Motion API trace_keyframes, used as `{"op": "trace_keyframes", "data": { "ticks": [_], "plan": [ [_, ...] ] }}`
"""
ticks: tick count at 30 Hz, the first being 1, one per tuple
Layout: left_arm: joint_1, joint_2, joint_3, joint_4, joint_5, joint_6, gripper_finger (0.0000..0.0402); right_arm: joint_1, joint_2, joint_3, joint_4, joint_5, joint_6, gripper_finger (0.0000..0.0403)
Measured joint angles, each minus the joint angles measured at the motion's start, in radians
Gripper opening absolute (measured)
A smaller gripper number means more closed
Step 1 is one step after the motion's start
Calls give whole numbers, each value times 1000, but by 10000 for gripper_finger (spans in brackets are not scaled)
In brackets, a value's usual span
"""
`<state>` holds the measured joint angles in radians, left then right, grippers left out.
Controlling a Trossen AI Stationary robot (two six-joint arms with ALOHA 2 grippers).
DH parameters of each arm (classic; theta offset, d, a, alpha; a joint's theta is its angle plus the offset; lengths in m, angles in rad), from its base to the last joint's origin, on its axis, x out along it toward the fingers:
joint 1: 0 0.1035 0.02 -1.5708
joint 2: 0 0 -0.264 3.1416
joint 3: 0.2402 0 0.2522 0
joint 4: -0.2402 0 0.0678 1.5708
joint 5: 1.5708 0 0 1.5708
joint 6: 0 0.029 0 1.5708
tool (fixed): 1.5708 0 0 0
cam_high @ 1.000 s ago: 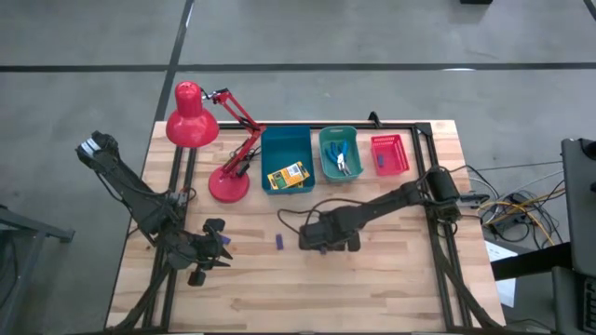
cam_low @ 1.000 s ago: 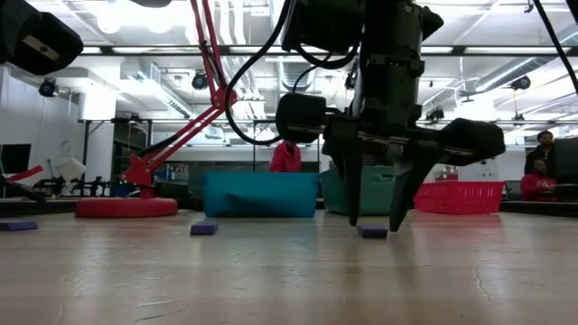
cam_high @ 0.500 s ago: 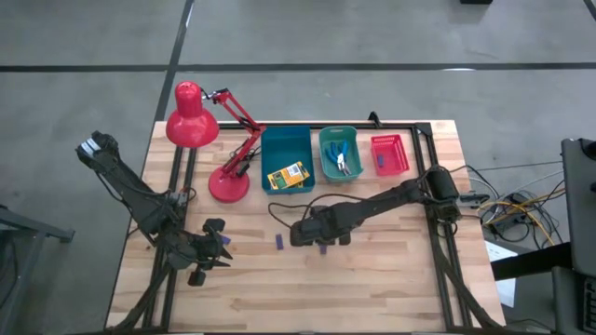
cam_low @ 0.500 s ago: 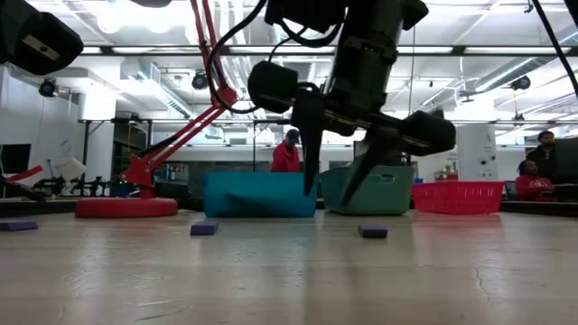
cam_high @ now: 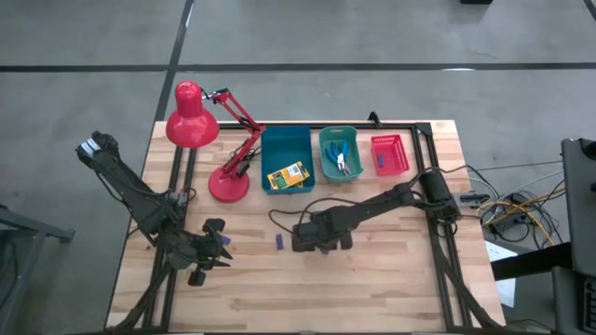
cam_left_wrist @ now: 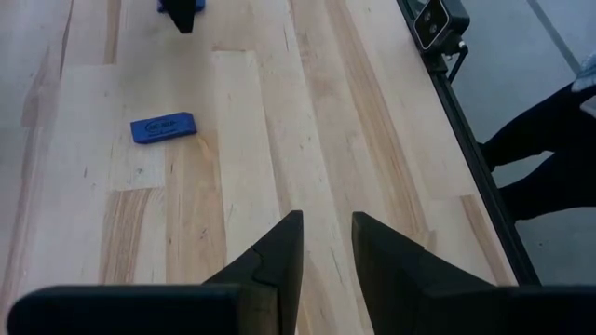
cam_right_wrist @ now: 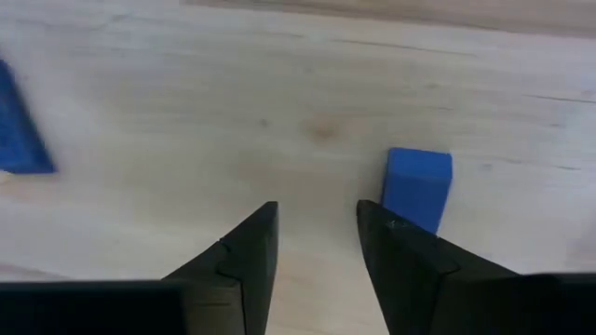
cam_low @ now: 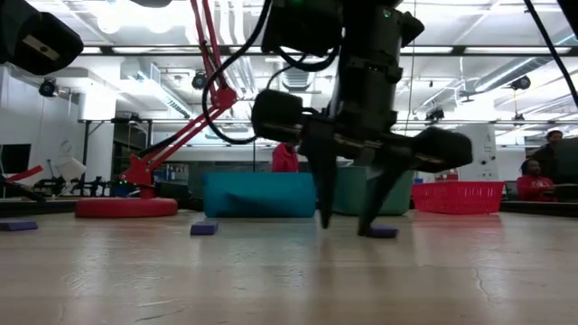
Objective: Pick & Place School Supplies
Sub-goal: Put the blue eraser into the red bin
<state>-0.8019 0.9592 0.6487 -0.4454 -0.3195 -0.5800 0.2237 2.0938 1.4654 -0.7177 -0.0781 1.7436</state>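
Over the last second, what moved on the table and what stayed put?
The right claw lifted off the purple block, swung toward the left arm's side, then came back down with its tips at the table, the block just outside them, not held. The left claw, other blocks and bins stayed as they were.

Bare table (cam_high: 372, 279) all along the front, wide room to pass there. The back edge is crowded: lamp (cam_high: 200, 126) with its base by the blue bin (cam_high: 286, 154), then the teal bin (cam_high: 338, 154) and red bin (cam_high: 390, 154) in a tight row. The right hand (cam_high: 318, 246) stands low mid-table, fingers apart, an eraser (cam_right_wrist: 417, 188) just outside one fingertip. Another eraser (cam_high: 277, 242) lies near. The left hand (cam_high: 222, 244) blocks the left side.
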Motion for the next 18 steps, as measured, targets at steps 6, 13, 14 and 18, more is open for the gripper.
{"op": "trace_keyframes", "data": {
  "ticks": [6,13,14,18],
  "plan": [
    [0,0,0,0,0,0,99,9,-4,0,-97,-31,3,133],
    [0,0,0,0,0,0,99,35,-23,0,-183,-33,6,120],
    [0,0,0,0,0,0,99,37,-32,1,-188,-27,3,119],
    [0,0,0,0,0,0,99,43,-79,4,-213,36,-26,118]
  ]
}}
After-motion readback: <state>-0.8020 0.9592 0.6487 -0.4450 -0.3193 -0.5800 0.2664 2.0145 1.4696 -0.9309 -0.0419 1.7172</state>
